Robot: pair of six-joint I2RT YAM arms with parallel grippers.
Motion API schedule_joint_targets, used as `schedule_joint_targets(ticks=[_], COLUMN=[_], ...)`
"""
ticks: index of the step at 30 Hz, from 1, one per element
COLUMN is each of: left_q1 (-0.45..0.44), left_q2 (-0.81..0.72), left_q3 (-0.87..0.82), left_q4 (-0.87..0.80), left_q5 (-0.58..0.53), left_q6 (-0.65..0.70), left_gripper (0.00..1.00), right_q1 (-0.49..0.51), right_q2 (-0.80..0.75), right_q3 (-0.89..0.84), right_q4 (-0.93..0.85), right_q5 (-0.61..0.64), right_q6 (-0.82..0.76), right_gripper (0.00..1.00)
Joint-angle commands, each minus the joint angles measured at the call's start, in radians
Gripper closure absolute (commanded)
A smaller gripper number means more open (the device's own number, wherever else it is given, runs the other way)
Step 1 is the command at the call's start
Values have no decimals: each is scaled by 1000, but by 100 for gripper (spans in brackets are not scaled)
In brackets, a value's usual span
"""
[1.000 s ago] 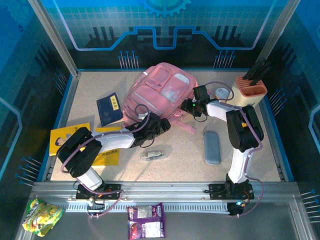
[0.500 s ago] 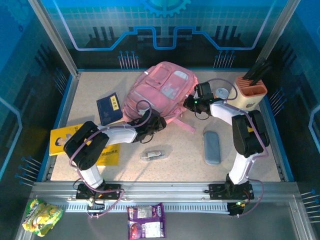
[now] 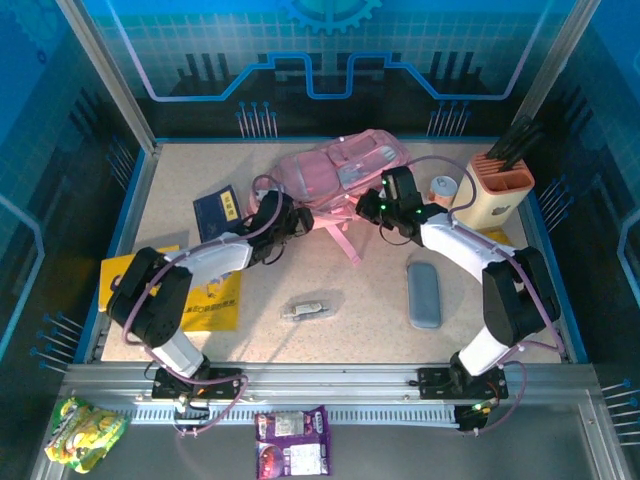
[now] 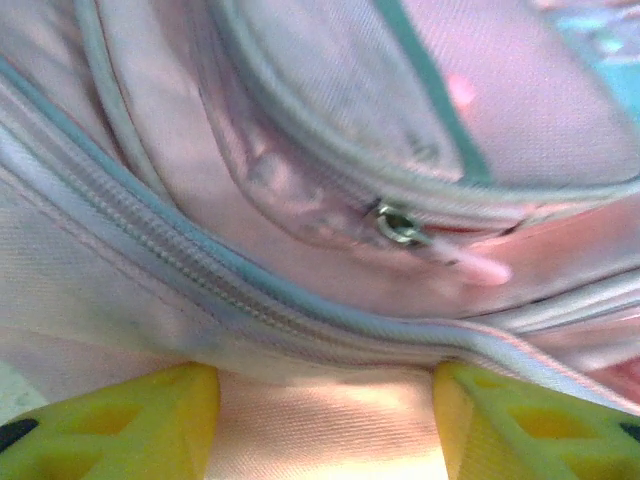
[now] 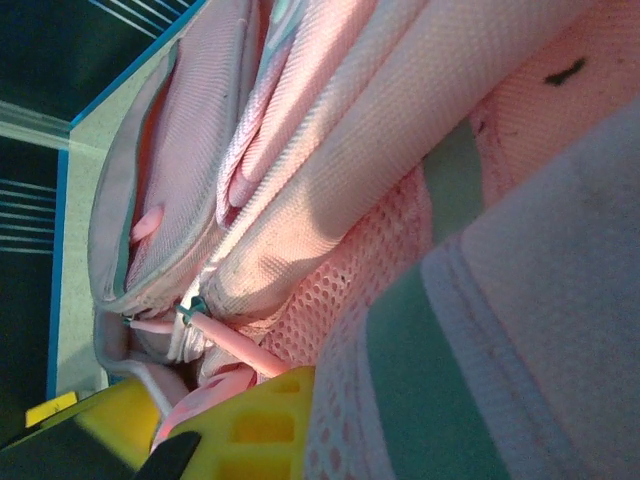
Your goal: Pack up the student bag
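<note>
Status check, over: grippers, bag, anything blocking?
Left gripper part open at student bag fabric. Right gripper clamped on it. Bag at far side, between both arms. Grey pencil case, blue notebook lie apart, unpacked.

Speckled beige tabletop point(image 3: 370, 335), blue circuit-pattern back wall point(image 3: 320, 60), aluminium front rail point(image 3: 340, 382)

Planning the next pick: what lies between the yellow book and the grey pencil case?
One small silvery object, shown in the top external view.
</note>
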Motion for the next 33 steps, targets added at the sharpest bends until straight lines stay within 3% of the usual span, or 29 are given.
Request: schedule_joint_targets(ticks=[1,5,9,18,28,33], left_q1=[-2,-42,-170,-319,-314,-282], left_q2=[-136,-233,-245,-40,71,82], left_q3=[-17,-35,-37,77,156,155], left_q4=[-67,-180,-170,-67,-24,-7], left_q5=[34,71,70,78,-27,-12], left_q6=[90,89,107,182,282,274], left_gripper=[39,40,40,40,38,37], right_q1=[26,41,44,43,32,25], right_q2=[-48,-77,-85,-102,-108,-96], right_q3=[27,16,13,31,40,62], right_q4=[-23,-25,-27,-49,-57,-65], right_q5=[23,78,71,57,35,5], right_q6=[93,126,155,159,170,181], right_gripper=[100,100,100,100,100,100])
